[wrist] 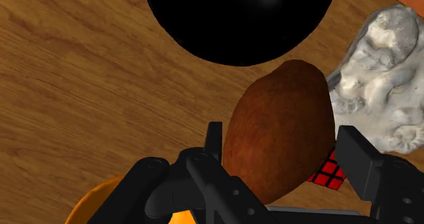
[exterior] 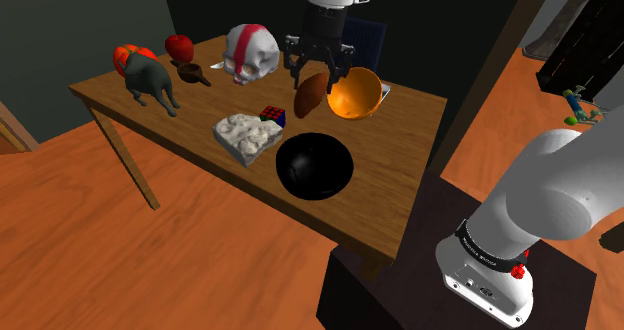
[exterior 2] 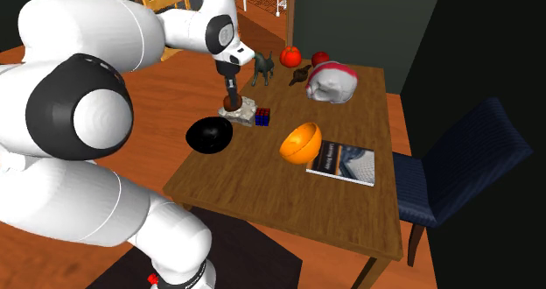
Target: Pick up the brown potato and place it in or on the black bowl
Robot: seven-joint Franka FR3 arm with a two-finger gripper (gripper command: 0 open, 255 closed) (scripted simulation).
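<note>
Now | gripper (exterior: 318, 74) clamped on the brown potato (exterior: 311, 95), held above the wooden table (exterior: 400, 178) near the Rubik's cube (exterior: 273, 116) | black bowl (exterior: 314, 166) near, not yet beneath | advice: centre over the bowl, lower close, then release so it cannot roll out.

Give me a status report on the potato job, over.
Pincer shut on brown potato. Potato aloft, short of black bowl. White lumpy block and puzzle cube beside route, likely not blocking.
</note>
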